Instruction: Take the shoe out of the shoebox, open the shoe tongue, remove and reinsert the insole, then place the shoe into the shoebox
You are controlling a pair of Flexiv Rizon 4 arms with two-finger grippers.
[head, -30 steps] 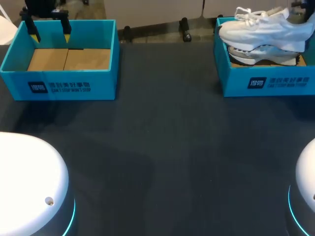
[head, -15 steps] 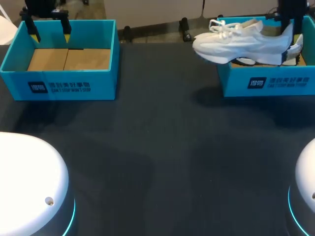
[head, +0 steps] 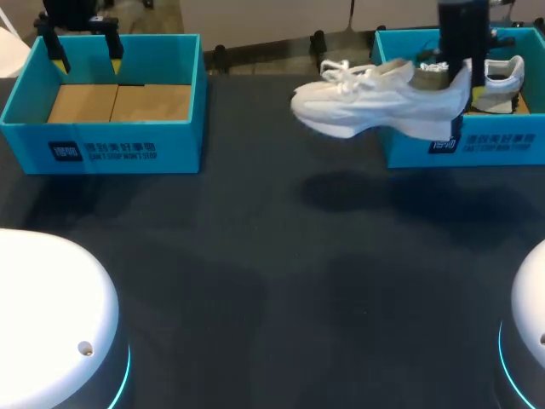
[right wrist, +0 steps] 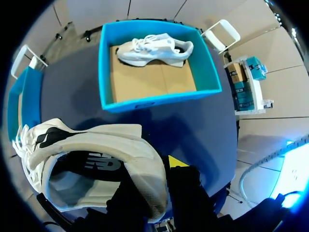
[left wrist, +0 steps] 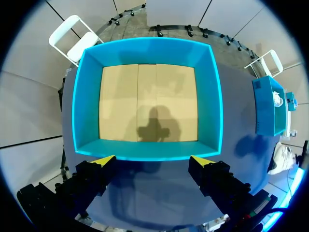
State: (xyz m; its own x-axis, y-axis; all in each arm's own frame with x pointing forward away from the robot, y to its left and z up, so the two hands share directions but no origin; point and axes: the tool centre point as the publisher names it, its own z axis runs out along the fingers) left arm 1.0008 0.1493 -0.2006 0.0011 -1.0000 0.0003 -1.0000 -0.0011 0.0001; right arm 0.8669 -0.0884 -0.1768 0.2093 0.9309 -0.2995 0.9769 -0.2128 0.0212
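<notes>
A white shoe [head: 375, 106] hangs in the air, toe pointing left, just left of the right blue shoebox [head: 460, 146] and above the dark table. My right gripper [head: 460, 75] is shut on its heel collar; in the right wrist view the heel wall of the shoe [right wrist: 96, 145] sits between the fingers of the right gripper [right wrist: 159, 176]. A second white shoe [head: 500, 83] lies inside that box [right wrist: 159, 100], also seen as the second shoe [right wrist: 154, 48]. My left gripper [head: 83, 47] hovers open over the back wall of the left box [head: 102, 149], nothing between its fingers.
The left blue box [left wrist: 145, 151] holds only its cardboard floor, under my left gripper [left wrist: 152, 162]. White robot bases stand at the near left [head: 51, 324] and near right [head: 530, 324] corners. Dark table surface spreads between the two boxes.
My right gripper has carried the white shoe leftward out of the right box, uncovering the second shoe. The left arm has not moved.
</notes>
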